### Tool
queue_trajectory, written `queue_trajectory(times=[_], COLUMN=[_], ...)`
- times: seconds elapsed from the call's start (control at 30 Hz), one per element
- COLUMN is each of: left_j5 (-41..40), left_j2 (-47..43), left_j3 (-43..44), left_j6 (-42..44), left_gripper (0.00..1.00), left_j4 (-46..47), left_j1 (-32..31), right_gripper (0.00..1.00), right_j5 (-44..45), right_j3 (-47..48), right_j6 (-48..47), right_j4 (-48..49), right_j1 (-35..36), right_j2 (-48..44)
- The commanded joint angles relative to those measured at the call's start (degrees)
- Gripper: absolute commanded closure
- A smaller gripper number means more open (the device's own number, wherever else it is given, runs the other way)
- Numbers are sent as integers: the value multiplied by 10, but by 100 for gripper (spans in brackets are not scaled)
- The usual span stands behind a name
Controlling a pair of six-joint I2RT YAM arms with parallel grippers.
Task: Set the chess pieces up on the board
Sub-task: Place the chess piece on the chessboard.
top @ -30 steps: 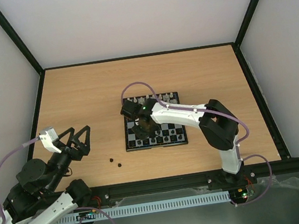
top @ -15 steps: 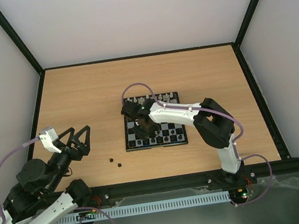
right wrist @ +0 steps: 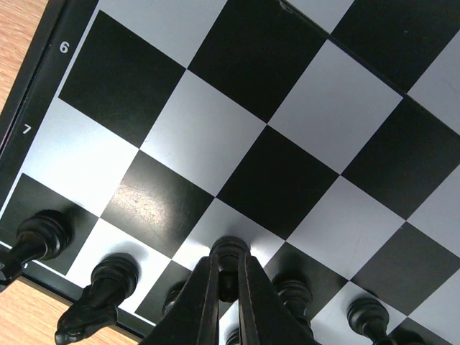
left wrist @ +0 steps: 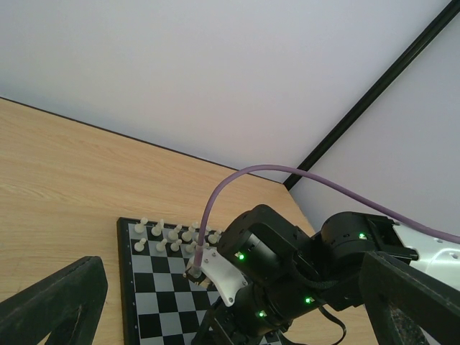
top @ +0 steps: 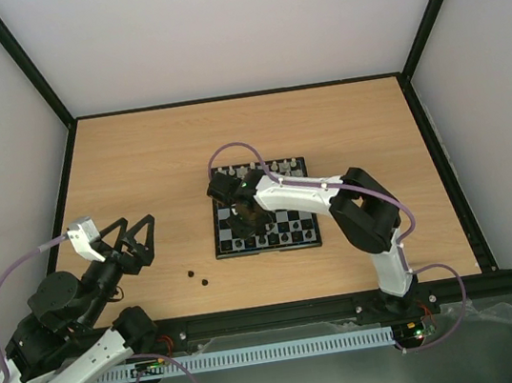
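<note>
Right gripper (right wrist: 226,277) clamped on one black piece (right wrist: 229,250) over the board (right wrist: 237,93); left gripper (top: 136,236) apart and holding nothing.

In the right wrist view the two fingers (right wrist: 203,302) are pressed together on the round-headed black piece. It is at a light square in the second row from the board edge, and I cannot tell if its foot touches the square. The other black pieces (right wrist: 100,295) stand in the edge row and, to the right of these fingers, also in the second row, close to them. The white pieces (left wrist: 169,233) stand in the far rows, well ahead of the right gripper. The left gripper hangs above the table (top: 136,161) with its fingers wide apart, well to the left of the board. Two loose black pieces (top: 198,277) lie on the wood, near this gripper on its right, between it and the board.
</note>
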Motion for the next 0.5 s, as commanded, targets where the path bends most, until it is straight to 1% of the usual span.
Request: queue_trajectory(times=[0.0,0.23,0.37,0.47], left_j5=[-4,-5,-5,-5], left_j2=[-1,-1,0,0], left_j3=[0,-1,-1,-1], left_j6=[4,4,5,5], left_gripper=[1,1,1,1], left_j4=[8,8,8,9], left_j1=[-3,-3,-3,-3], right_gripper=[99,97,91,85], right_j5=[-6,-7,-8,-11], right_j3=[4,3,5,8], right_j6=[-7,-4,-3,-2], right_j4=[-13,-15,-15,-17], right_j1=[-2,-2,-2,-2], right_j2=[14,10,-3,-14])
